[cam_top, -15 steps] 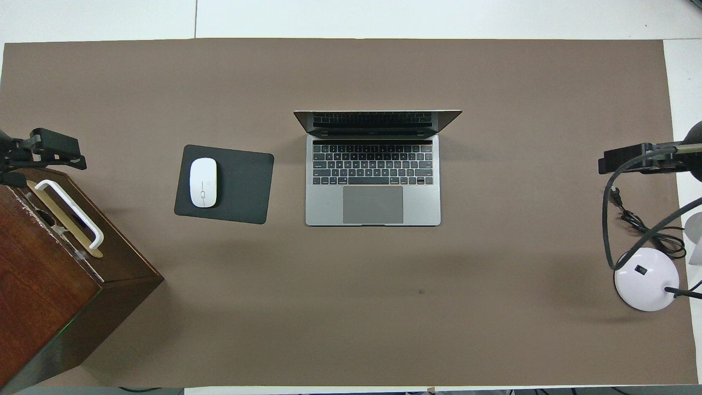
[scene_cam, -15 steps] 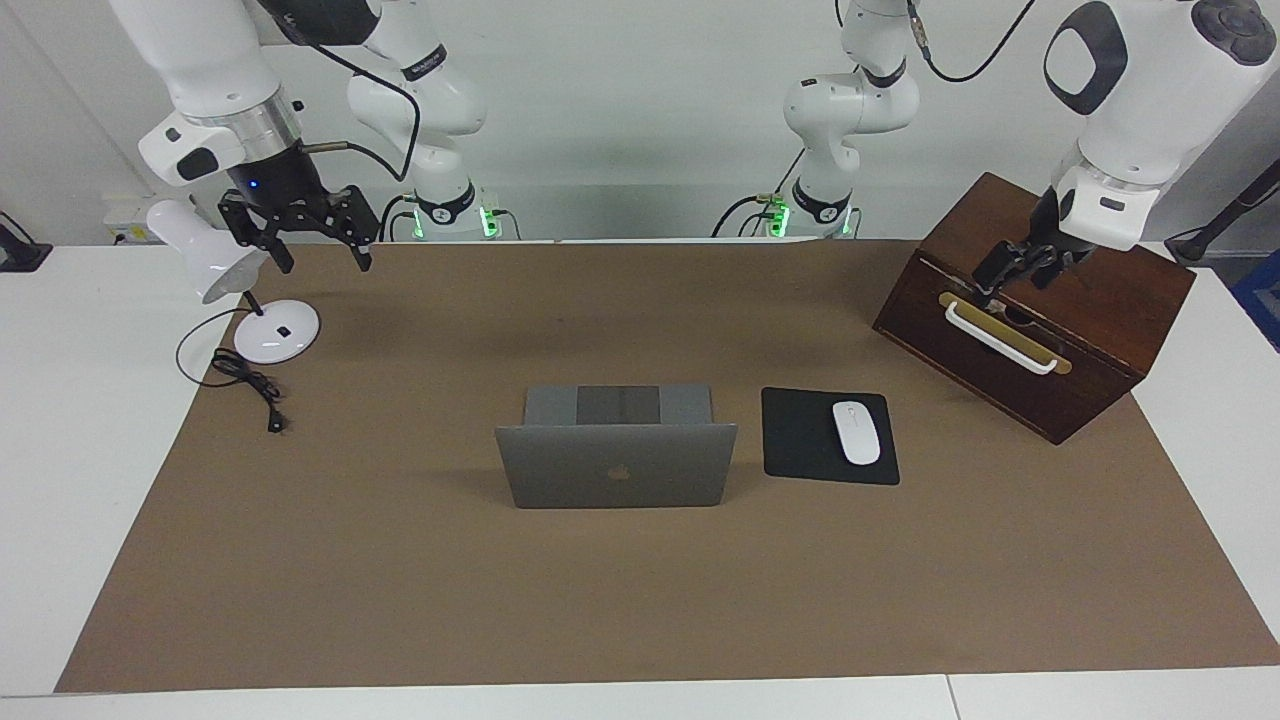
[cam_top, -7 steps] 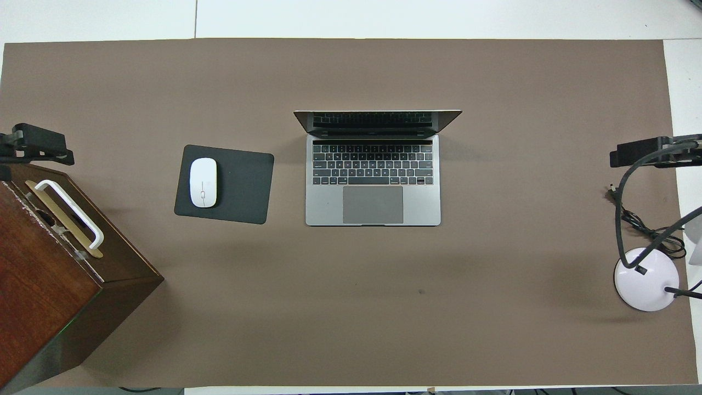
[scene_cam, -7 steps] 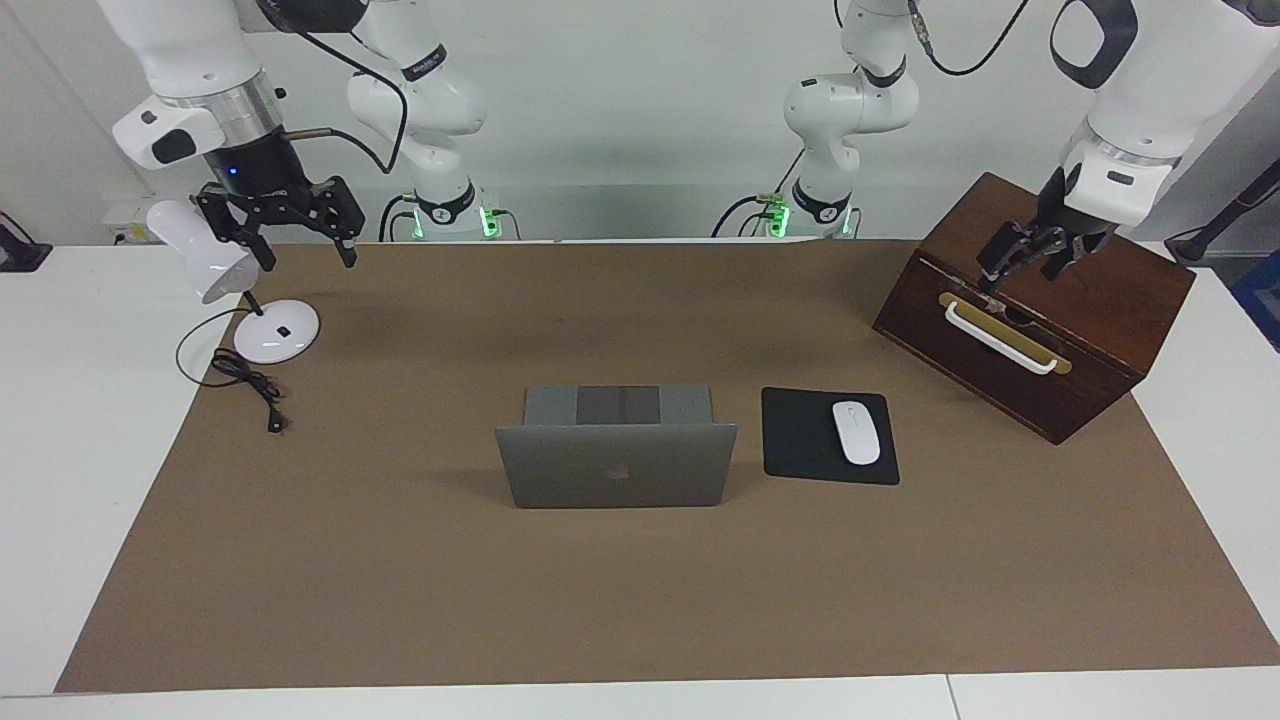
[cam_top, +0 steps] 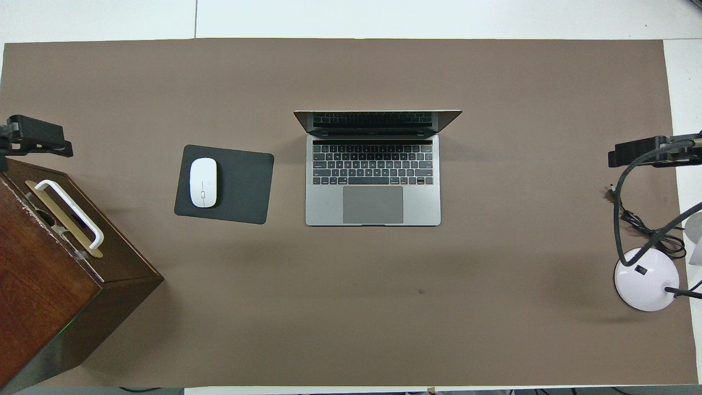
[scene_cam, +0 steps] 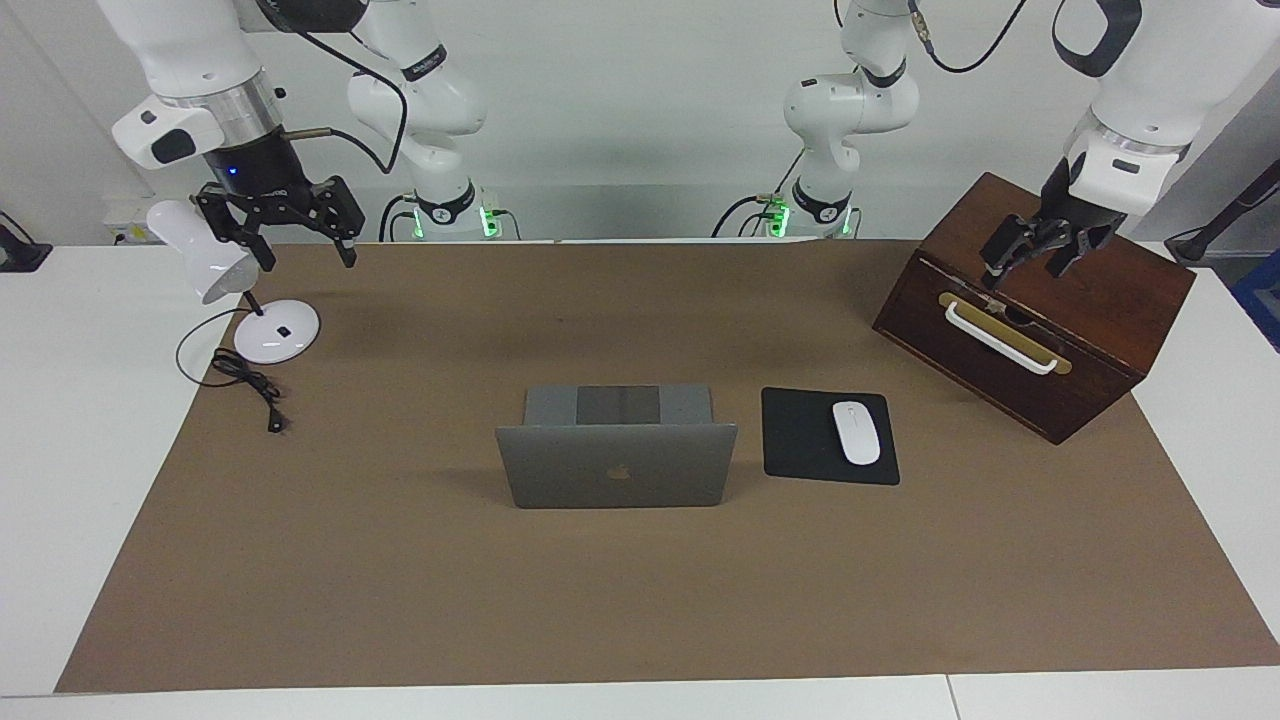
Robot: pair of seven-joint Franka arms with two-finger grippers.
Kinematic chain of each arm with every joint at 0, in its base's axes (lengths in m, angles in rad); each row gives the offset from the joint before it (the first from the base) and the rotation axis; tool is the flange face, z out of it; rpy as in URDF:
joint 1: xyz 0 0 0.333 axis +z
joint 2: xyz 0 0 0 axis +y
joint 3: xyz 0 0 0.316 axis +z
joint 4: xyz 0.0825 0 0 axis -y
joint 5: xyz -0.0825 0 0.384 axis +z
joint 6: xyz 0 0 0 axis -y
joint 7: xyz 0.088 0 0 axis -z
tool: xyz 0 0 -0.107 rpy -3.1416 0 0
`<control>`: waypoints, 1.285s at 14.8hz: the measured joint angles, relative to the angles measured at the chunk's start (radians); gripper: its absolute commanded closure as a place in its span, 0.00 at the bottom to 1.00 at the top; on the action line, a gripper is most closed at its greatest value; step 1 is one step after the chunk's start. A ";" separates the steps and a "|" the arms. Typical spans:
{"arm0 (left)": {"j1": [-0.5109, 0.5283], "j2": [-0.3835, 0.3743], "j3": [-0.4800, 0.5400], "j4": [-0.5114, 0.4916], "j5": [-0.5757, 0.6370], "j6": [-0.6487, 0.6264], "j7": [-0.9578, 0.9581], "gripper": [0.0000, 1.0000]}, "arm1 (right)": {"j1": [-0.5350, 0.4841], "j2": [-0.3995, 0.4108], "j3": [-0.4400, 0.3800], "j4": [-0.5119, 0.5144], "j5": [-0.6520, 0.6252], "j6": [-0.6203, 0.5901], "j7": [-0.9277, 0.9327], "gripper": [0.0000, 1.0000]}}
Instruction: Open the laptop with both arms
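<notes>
The silver-grey laptop (scene_cam: 616,465) stands open in the middle of the brown mat, its lid with the dark apple logo raised upright. The overhead view shows its dark keys and trackpad (cam_top: 373,181). My right gripper (scene_cam: 303,253) is open and empty, up in the air over the mat's edge by the desk lamp; its tip shows in the overhead view (cam_top: 639,154). My left gripper (scene_cam: 1028,264) is open and empty, raised over the wooden box; it also shows in the overhead view (cam_top: 37,141). Both grippers are well apart from the laptop.
A black mouse pad (scene_cam: 800,440) with a white mouse (scene_cam: 856,432) lies beside the laptop toward the left arm's end. A dark wooden box (scene_cam: 1100,320) with a white handle stands at that end. A white desk lamp (scene_cam: 272,335) with its cable stands at the right arm's end.
The right gripper has stayed by the lamp, the left one has risen higher over the box. The laptop has stayed open and still.
</notes>
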 measured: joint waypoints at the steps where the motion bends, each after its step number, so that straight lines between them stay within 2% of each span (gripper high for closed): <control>1: 0.000 0.000 -0.007 0.000 0.000 -0.001 0.000 0.00 | 0.000 0.006 0.000 0.002 0.000 0.000 0.000 0.00; 8: 0.010 0.002 -0.008 0.000 0.000 -0.004 0.001 0.00 | 0.001 0.026 0.002 0.066 -0.002 -0.019 0.000 0.00; 19: 0.015 0.002 -0.006 0.004 0.000 0.000 0.057 0.00 | 0.002 0.020 0.005 0.071 -0.002 -0.019 0.000 0.00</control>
